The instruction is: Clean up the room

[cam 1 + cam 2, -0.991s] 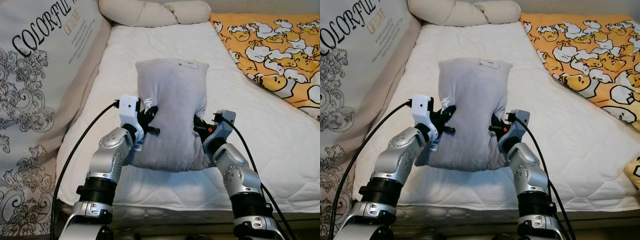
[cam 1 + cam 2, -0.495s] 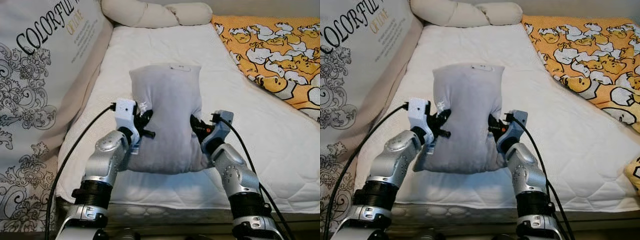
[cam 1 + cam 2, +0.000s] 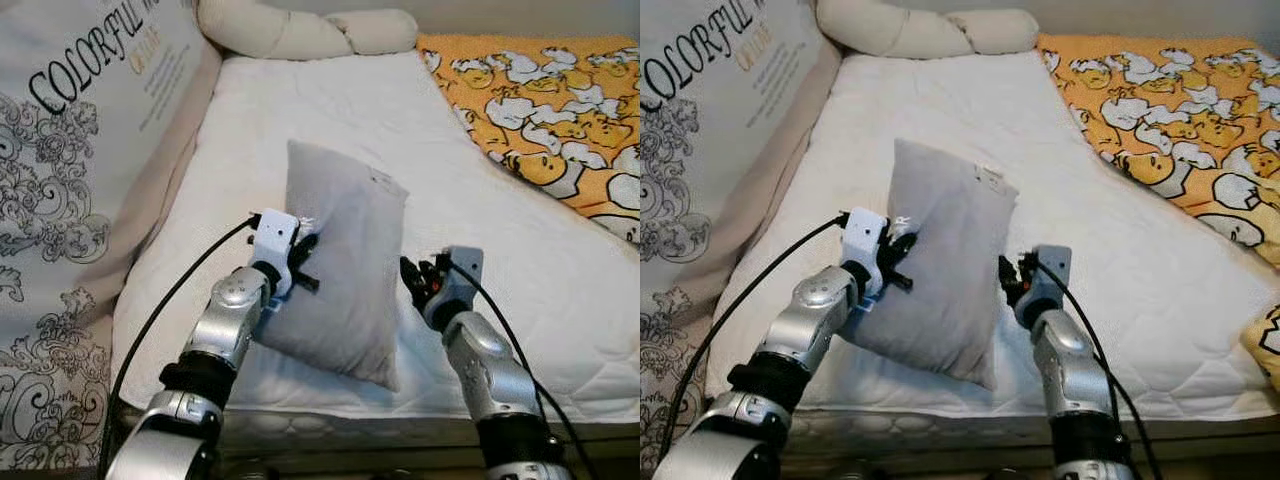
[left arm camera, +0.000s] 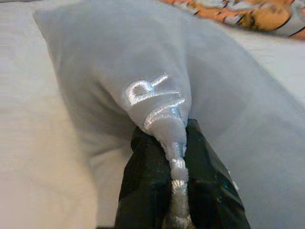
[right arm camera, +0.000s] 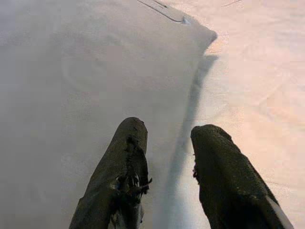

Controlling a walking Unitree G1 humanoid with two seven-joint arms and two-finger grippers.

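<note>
A: What is seen closest to the robot?

B: The two silver arms are raised over the near edge of the bed (image 3: 560,300). The left gripper (image 3: 303,262) is set against the left side of a grey pillow (image 3: 345,270), and in the left wrist view its fingers (image 4: 143,191) are pressed together on a pinched fold of the pillow's seam, beside a stitched letter R.

A: And the other arm?

B: The right gripper (image 3: 412,279) is held just beside the pillow's right edge. In the right wrist view its fingers (image 5: 128,157) are spread apart with nothing between them; whether one of them is touching the grey fabric cannot be told.

A: Where is the pillow placed?

B: It is held over the front part of the white quilted mattress, tilted, with its lower corner hanging toward the bed's near edge and a small label (image 3: 988,175) shown near its top.

A: What is found further back?

B: A large cushion (image 3: 90,150) printed with "COLORFUL" and grey scrollwork is leaned along the left side of the bed. An orange blanket (image 3: 540,110) patterned with cartoon egg characters is spread over the right side. At the head of the bed, a cream knotted bolster (image 3: 300,32) is laid across.
</note>
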